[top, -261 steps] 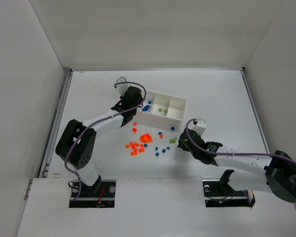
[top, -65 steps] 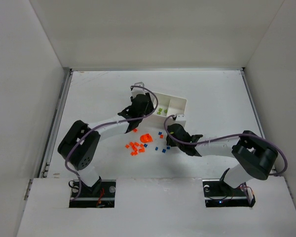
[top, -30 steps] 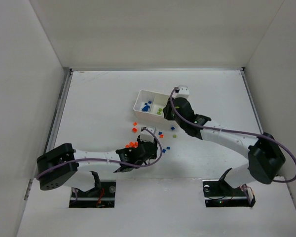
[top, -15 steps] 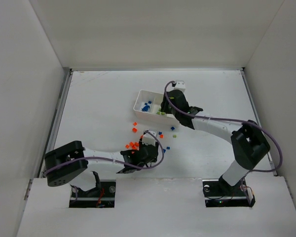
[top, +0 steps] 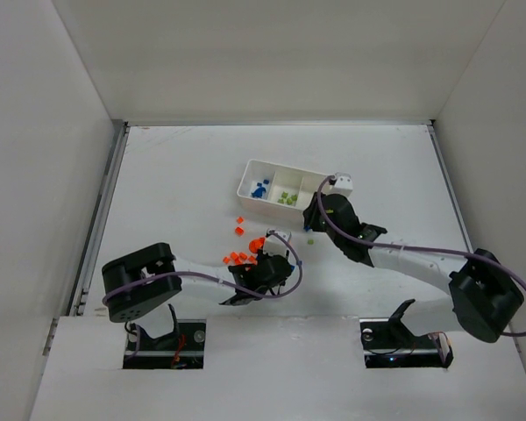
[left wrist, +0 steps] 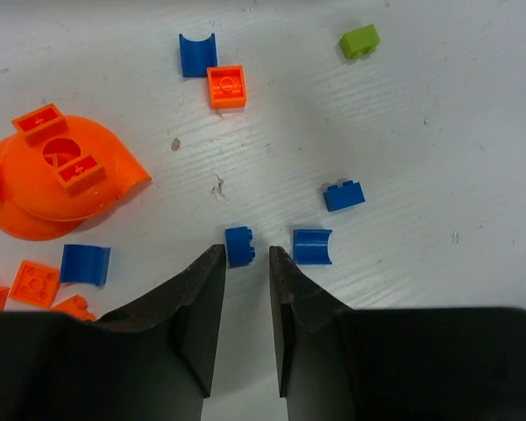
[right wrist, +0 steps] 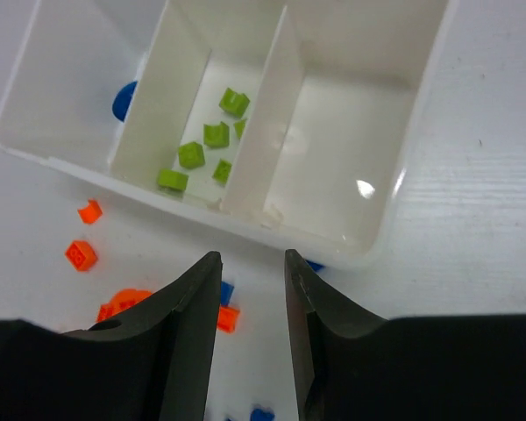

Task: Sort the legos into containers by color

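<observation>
- Left gripper (left wrist: 245,255): jaws narrowly parted, holding nothing; small blue brick (left wrist: 239,246) lies on the table (left wrist: 438,114) at their tips.
- Brick probably light, rigid, slick; pinch its flat sides squarely.
- Right gripper (right wrist: 252,260): parted, empty, above the table just in front of the tray (right wrist: 320,239).

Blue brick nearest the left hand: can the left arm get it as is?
Likely yes: the blue brick sits right at the tips of the left hand, jaws apart, nothing covering it.

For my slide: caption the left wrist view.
Left gripper, jaws narrowly apart, lined up on a small blue brick.
</observation>
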{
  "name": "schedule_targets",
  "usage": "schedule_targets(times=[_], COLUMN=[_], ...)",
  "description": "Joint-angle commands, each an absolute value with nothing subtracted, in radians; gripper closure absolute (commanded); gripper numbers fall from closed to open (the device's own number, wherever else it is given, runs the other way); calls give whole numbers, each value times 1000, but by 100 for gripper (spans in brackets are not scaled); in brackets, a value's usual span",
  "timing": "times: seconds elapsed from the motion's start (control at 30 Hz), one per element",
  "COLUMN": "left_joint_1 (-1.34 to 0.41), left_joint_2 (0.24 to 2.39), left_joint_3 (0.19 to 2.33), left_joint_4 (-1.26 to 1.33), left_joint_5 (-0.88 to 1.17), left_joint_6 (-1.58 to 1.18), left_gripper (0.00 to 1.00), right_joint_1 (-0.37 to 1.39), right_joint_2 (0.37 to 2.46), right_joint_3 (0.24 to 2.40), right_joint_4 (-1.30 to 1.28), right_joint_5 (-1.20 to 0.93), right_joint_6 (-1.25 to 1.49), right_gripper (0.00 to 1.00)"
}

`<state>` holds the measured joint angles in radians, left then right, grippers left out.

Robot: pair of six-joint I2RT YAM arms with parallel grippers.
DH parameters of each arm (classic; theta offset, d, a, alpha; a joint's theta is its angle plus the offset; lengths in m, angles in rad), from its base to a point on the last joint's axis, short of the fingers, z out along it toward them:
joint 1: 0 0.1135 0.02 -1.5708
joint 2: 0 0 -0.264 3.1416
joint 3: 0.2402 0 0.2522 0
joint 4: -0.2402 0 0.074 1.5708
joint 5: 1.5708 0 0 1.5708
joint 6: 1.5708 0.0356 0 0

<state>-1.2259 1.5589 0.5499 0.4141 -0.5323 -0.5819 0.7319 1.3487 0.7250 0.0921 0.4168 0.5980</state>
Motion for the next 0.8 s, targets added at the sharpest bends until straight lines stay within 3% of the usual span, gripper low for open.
schedule_targets(times=[0.0,0.17,0.57,0.77], left_joint_1=[-1217,-1199,-941,-777], left_joint_2=[1575,1519,1279,1327], left_joint_3=[568,563,626,755], left_joint_4=[382,354,368,390], left_joint_5=[-523,-529,-491,-404], left_joint_6=[-568,-563,-531,-520], left_gripper=[80,89,88,87], right_joint_1=[742,777,843,846], right_joint_2=[1299,1264,1353,1414], right_joint_3=[637,543,546,574], right_joint_4=[107,94,104,118], right_joint_5=[445,449,451,443], right_joint_6=[653,687,670,652], right_gripper=[59,58,54,54])
